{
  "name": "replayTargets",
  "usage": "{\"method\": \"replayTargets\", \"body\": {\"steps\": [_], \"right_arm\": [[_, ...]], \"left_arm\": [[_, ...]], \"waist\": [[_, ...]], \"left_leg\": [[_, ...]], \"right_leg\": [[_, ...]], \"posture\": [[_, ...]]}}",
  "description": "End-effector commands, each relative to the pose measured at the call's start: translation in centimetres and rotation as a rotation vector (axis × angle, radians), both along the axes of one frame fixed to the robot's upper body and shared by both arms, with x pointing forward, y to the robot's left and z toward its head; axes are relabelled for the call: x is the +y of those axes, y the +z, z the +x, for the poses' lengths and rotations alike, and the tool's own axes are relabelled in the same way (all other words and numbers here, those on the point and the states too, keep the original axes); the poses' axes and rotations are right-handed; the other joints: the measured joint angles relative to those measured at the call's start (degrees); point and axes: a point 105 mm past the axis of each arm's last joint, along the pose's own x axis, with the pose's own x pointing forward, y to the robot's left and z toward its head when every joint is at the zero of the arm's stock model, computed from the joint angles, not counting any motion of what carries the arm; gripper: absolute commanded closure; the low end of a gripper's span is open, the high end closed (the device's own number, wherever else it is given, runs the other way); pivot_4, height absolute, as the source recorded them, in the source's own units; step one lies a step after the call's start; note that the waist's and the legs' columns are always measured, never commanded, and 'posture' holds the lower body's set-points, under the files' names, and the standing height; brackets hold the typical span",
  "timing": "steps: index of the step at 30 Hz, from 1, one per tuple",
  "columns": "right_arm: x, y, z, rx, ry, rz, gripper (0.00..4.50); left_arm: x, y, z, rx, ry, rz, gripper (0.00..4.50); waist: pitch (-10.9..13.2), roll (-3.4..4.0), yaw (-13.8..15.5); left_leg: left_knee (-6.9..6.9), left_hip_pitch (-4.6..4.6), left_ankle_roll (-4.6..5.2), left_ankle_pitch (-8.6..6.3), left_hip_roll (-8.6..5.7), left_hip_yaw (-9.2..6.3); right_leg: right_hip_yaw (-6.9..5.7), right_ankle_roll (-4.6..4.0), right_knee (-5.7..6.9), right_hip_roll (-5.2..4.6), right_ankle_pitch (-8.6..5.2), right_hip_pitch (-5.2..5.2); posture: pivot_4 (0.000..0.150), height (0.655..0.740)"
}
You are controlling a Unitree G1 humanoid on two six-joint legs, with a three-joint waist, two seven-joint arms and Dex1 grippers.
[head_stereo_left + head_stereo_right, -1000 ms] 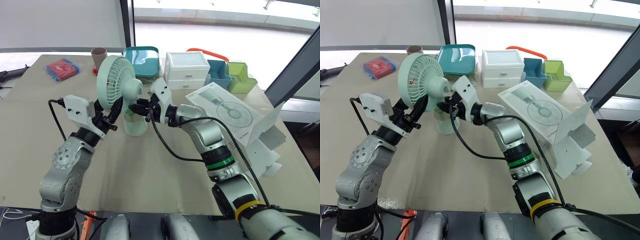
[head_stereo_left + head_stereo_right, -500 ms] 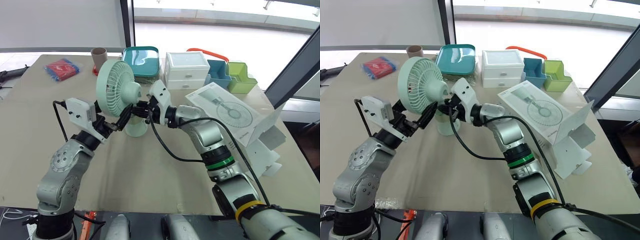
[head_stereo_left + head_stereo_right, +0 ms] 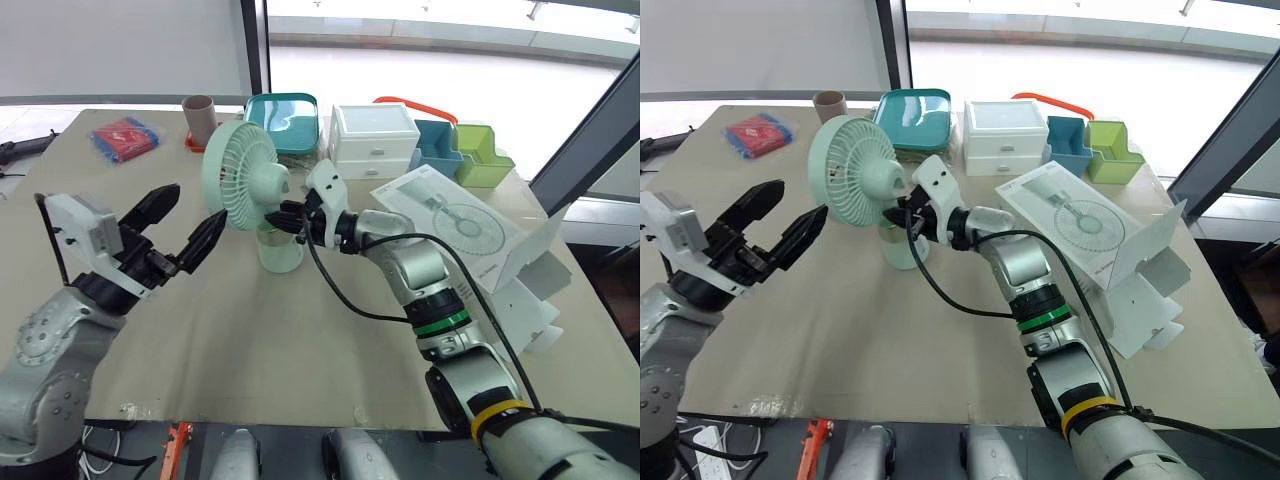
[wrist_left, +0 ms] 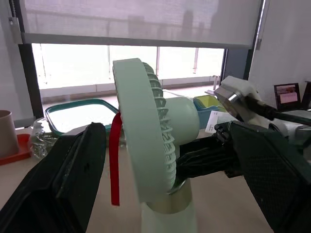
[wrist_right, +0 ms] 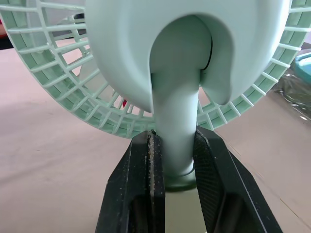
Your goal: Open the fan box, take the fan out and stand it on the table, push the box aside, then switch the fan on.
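Note:
The mint green fan [image 3: 243,178] stands upright on the table, its round base [image 3: 280,252] on the surface. My right gripper [image 3: 288,218] is shut on the fan's neck [image 5: 176,141], just under the head. My left gripper [image 3: 182,222] is open and hangs in the air to the left of the fan, clear of it. The white fan box [image 3: 470,235] lies open on the right side of the table, its flaps spread toward the table's right edge.
Along the back stand a teal tray [image 3: 284,120], a white drawer unit [image 3: 373,138], a blue bin [image 3: 436,146] and a green bin [image 3: 483,155]. A brown cup [image 3: 198,113] and a red packet [image 3: 124,137] sit at the back left.
My left gripper has let go of the fan and drawn back to the left, its fingers now open. The fan has shifted slightly right and stands on its base, still held by my right gripper.

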Motion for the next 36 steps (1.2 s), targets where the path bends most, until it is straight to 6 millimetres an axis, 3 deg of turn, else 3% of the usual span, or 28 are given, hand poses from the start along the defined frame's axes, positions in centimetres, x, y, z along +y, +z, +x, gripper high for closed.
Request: {"method": "replayTargets", "body": {"steps": [1,6,12,15,19,32,36], "right_arm": [[-0.8,3.6,0.0,-0.107,0.003,0.065,3.91],[-2.3,4.4,-0.6,-0.109,0.023,0.097,3.91],[-3.8,5.2,-4.0,-0.085,0.143,0.168,3.91],[-4.4,4.8,-6.6,-0.088,0.225,0.157,3.91],[-4.7,3.8,-8.5,-0.071,0.275,0.117,3.91],[-3.6,2.3,-10.7,-0.037,0.368,0.144,3.91],[-3.3,1.6,-10.3,-0.038,0.359,0.129,3.91]], "left_arm": [[1.6,0.6,-0.4,-0.006,0.02,0.039,0.03],[4.3,-0.3,0.7,0.066,0.06,0.015,0.03],[5.6,-1.6,2.0,0.102,0.064,0.022,0.03],[5.1,-1.7,2.3,0.105,0.013,0.035,0.03],[4.5,-2.1,2.1,0.131,-0.058,0.063,0.03],[3.5,-5.8,0.9,0.24,-0.21,0.168,0.26],[3.4,-6.5,1.0,0.247,-0.224,0.178,0.26]], "waist": [[0.0,0.01,0.0],[0.0,0.03,0.0],[0.0,0.04,-0.1],[0.0,0.05,0.0],[0.0,0.05,0.0],[0.0,0.06,-0.1],[0.0,0.06,-0.1]], "left_leg": [[0.0,0.0,0.0,0.0,0.0,0.0],[-0.01,0.0,0.0,0.0,0.01,-0.02],[-0.07,-0.06,0.01,-0.01,0.03,-0.03],[-0.06,-0.06,0.01,-0.01,0.04,-0.05],[-0.05,-0.08,0.01,0.0,0.02,-0.06],[-0.04,-0.04,0.0,0.0,0.03,-0.04],[-0.04,-0.04,0.01,0.0,0.03,-0.05]], "right_leg": [[0.0,0.0,0.0,0.0,0.0,-0.01],[-0.02,-0.01,-0.01,0.01,0.0,-0.01],[-0.07,-0.02,-0.04,0.0,-0.02,-0.07],[-0.08,-0.03,-0.04,0.01,-0.02,-0.07],[-0.09,-0.03,-0.04,-0.01,-0.02,-0.06],[-0.07,-0.05,-0.02,0.02,-0.02,-0.05],[-0.08,-0.05,-0.02,0.03,-0.02,-0.05]], "posture": [[0.15,0.74],[0.15,0.74],[0.15,0.74],[0.15,0.74],[0.15,0.74],[0.15,0.74],[0.15,0.74]]}}
